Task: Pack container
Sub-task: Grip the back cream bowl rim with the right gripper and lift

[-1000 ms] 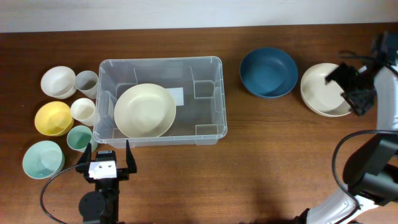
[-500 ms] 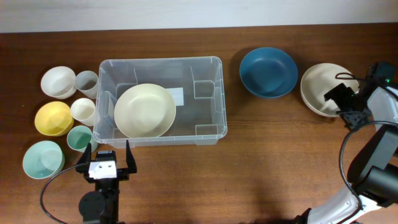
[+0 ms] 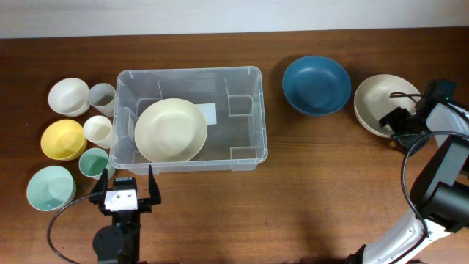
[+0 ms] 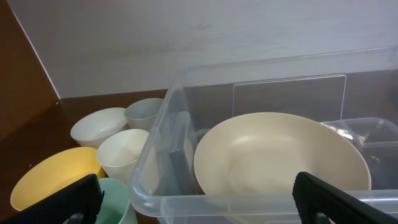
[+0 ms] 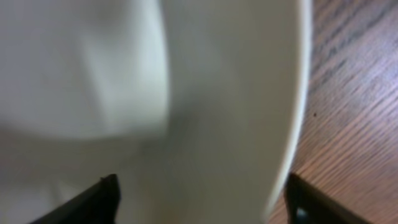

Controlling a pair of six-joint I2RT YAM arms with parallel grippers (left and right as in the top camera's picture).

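Observation:
The clear plastic container (image 3: 245,77) sits left of centre with a cream bowl (image 3: 170,130) inside; both show in the left wrist view, container (image 4: 261,200) and bowl (image 4: 280,155). My left gripper (image 3: 123,192) is open and empty just in front of the container's near wall. My right gripper (image 3: 396,123) is open, low over the right rim of a white bowl (image 3: 377,99) at the far right. In the right wrist view that bowl (image 5: 186,93) fills the frame, its rim lying between the open fingers (image 5: 202,196).
A dark blue bowl (image 3: 316,84) lies right of the container. Left of the container stand a white bowl (image 3: 67,95), a grey cup (image 3: 102,95), a white cup (image 3: 97,130), a yellow bowl (image 3: 61,138), a green cup (image 3: 93,162) and a pale green bowl (image 3: 50,187).
My right gripper has dropped and moved a little towards me, from above the white bowl's right side down to its rim. The left arm has not moved.

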